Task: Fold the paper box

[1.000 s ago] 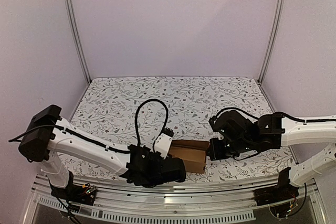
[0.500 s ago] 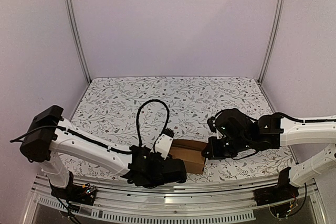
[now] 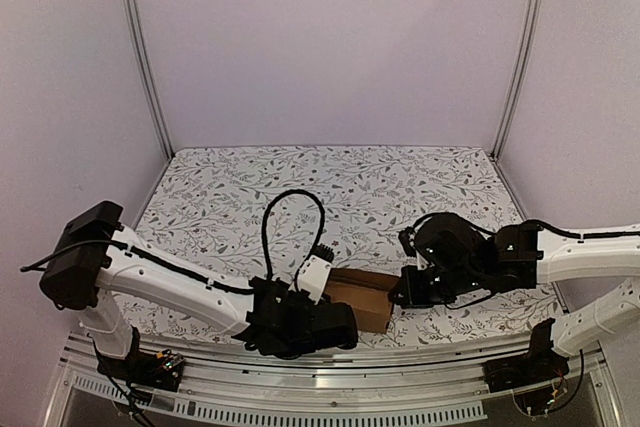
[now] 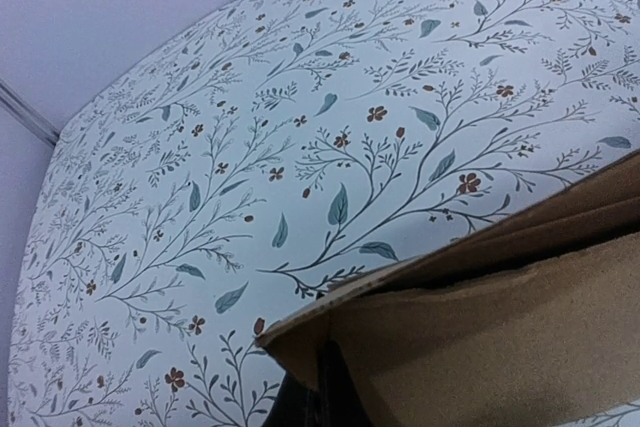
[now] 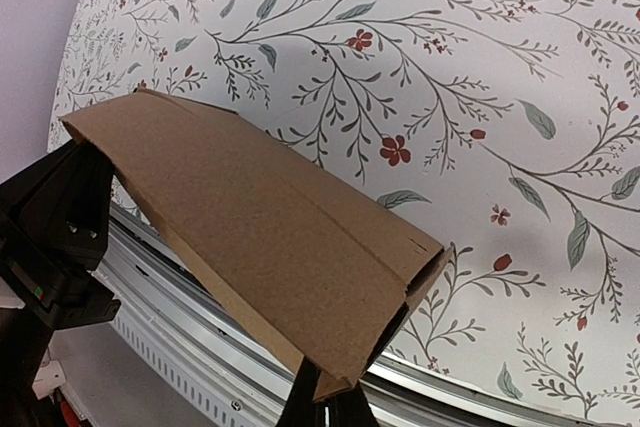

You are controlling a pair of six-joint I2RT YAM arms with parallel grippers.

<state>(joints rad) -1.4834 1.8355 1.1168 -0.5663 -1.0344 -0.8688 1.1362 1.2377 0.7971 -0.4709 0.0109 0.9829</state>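
Note:
The paper box (image 3: 361, 299) is a small brown carton held just above the near edge of the flowered table, between my two arms. My left gripper (image 3: 333, 297) is shut on its left end. In the left wrist view the box (image 4: 500, 327) fills the lower right, and the left gripper (image 4: 320, 392) pinches a corner flap. My right gripper (image 3: 401, 292) is shut on the right end. The right wrist view shows the box (image 5: 260, 227) as a flattened sleeve slanting away, and the right gripper (image 5: 328, 392) pinches its lowest corner.
A flowered cloth (image 3: 330, 187) covers the table, with lilac walls and two metal posts (image 3: 143, 57) behind. An aluminium rail (image 5: 190, 337) runs along the near edge under the box. The left arm's black wrist (image 5: 50, 237) sits at the box's left end.
The right wrist has shifted a little down and to the right, and the left wrist has edged slightly right. The box stays held at both ends, nearly in place.

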